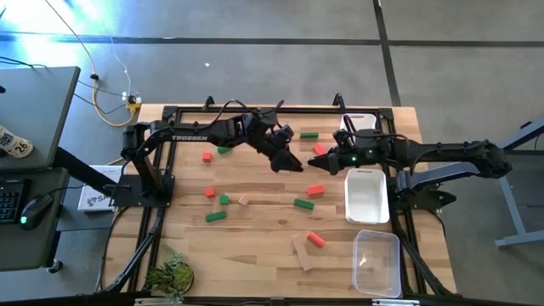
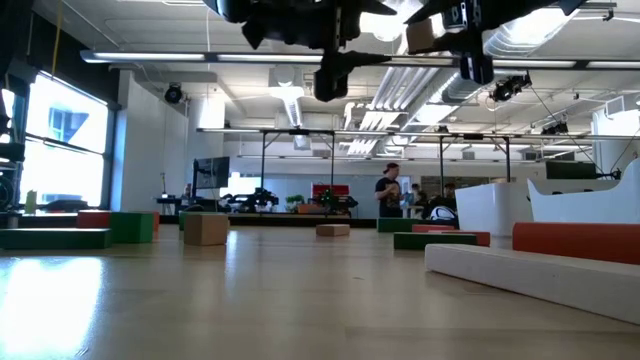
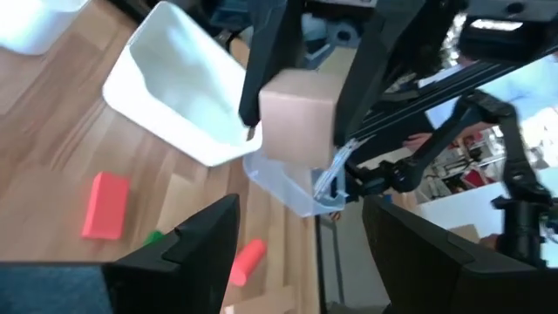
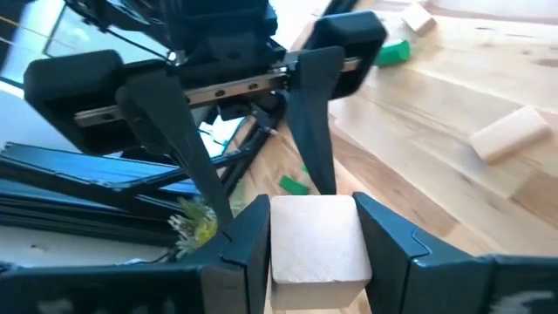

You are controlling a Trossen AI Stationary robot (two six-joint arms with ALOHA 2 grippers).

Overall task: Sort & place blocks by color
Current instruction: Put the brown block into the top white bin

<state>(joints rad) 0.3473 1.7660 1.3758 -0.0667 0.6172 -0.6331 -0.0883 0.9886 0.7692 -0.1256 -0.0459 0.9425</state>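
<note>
Clamped between the right pincer's (image 4: 316, 262) fingers, one plain tan wooden cube (image 4: 316, 240) hangs above mid-worktop; left pincer (image 3: 301, 253) gapes opposite. Handover done; next, right must carry it binward.

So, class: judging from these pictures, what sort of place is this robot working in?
Probably a robotics lab or open workshop hall. A butcher-block wooden table sits on a bare concrete floor, exposed ceiling ducts run overhead, and another framed rig stands in the room behind.
</note>
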